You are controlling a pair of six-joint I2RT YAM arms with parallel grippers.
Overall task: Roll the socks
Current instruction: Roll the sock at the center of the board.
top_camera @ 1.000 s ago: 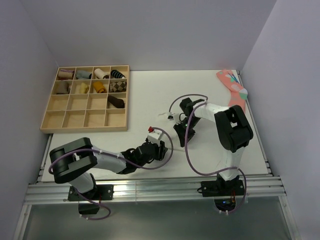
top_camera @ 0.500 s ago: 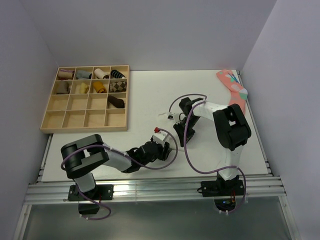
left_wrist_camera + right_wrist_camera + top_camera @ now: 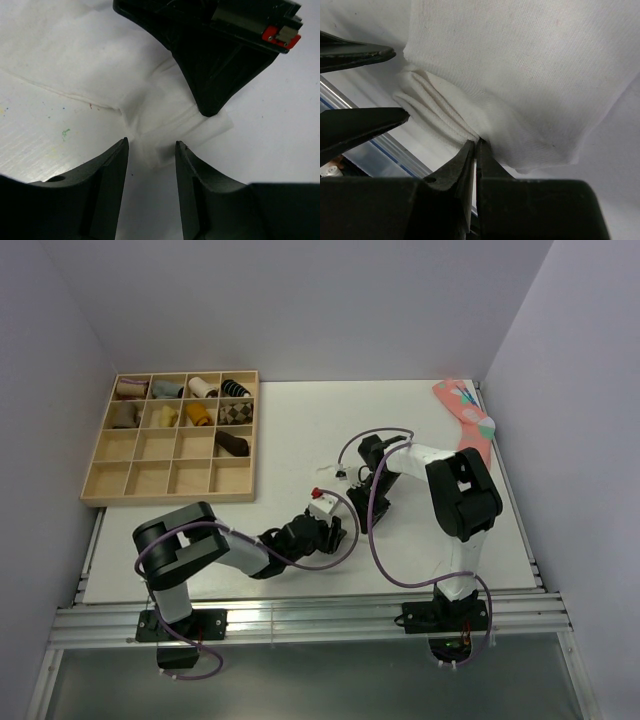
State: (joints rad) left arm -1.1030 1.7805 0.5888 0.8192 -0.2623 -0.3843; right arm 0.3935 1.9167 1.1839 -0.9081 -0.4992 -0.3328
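A white sock (image 3: 150, 100) lies flat on the white table, its end bunched into folds (image 3: 435, 112). My right gripper (image 3: 476, 142) is shut on that folded end, pinching the fabric low at the table. My left gripper (image 3: 151, 142) is open, and its two fingertips stand either side of the folded tip without touching it, just opposite the right gripper (image 3: 215, 60). In the top view the two grippers meet at the table's middle, the left (image 3: 335, 530) and the right (image 3: 358, 502); the white sock hardly shows there.
A pink patterned sock (image 3: 465, 415) lies at the far right by the wall. A wooden compartment tray (image 3: 165, 497) at the far left holds several rolled socks (image 3: 190, 405) in its back rows. Cables loop around both wrists.
My left arm has swung right and its gripper has closed in on the right gripper and the sock's folded end. The right arm has barely moved.
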